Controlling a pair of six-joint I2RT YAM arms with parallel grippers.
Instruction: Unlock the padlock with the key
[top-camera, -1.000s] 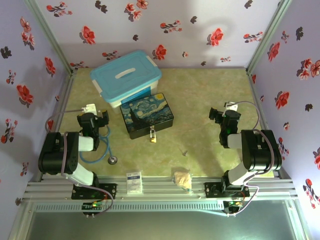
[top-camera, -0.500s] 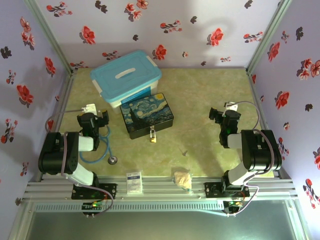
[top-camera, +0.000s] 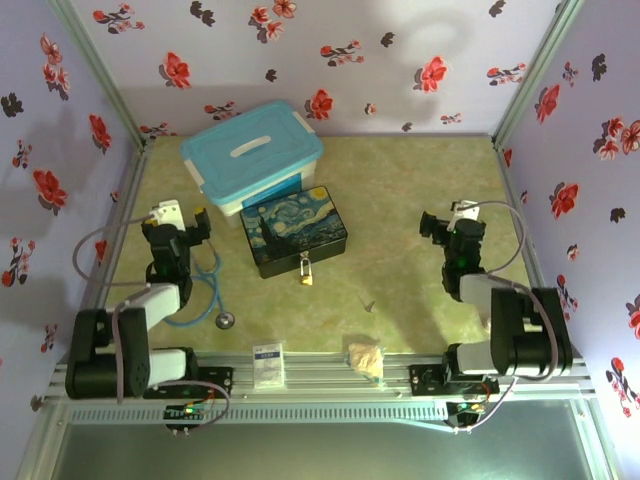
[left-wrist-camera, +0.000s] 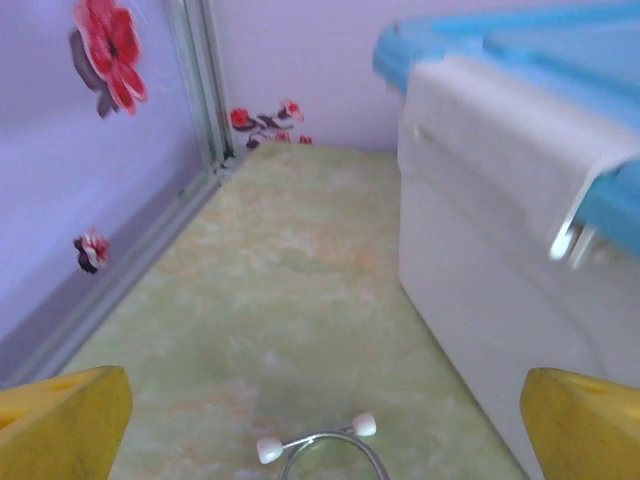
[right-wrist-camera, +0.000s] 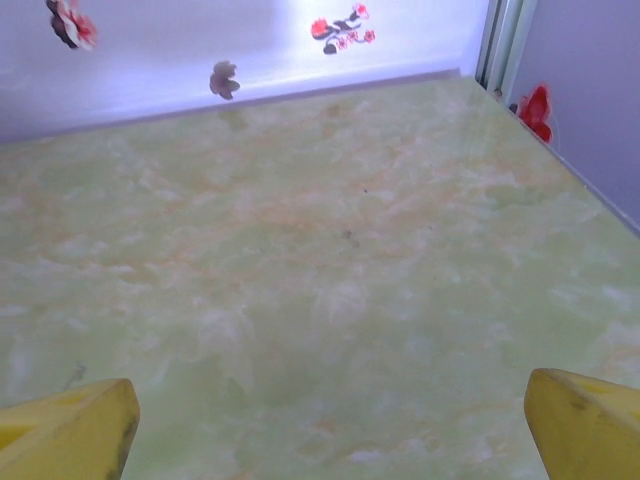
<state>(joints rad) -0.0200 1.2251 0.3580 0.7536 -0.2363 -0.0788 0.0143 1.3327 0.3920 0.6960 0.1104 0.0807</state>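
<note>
Record task as not yet begun, judging from the top view. Find the padlock (top-camera: 306, 272) hanging off the front latch of the starry-night box (top-camera: 295, 230), at 6 o'clock on the box, with its body resting on the table (top-camera: 400, 180). Cannot resolve the shackle at this size; presume locked. Find the key (top-camera: 369, 305) lying loose on the table at 4 o'clock from the padlock, near it but clearly apart, touched by nothing. Count every step as left to do: pick up key, steady padlock, insert, turn, free shackle.

Note left gripper (top-camera: 200, 226) at 9 o'clock from the box, above the stethoscope (top-camera: 205, 300), with the arm folded close to its base and the wrist aimed toward 12 o'clock, left of the blue-lidded bin (top-camera: 252, 157). See yellow fingers (left-wrist-camera: 60, 425) at both lower corners of the left wrist view, spread fully wide, holding nothing; bin wall at right, stethoscope earpieces between and below.

Note right gripper (top-camera: 432, 230) at 3 o'clock from the box, arm likewise folded, wrist aimed about 12 o'clock over bare table. See yellow fingers (right-wrist-camera: 65, 430) spread fully wide, holding nothing. Place the key at 7 o'clock from this gripper, well apart. Judge the right arm nearer the key, the left arm nearer the padlock.
</note>
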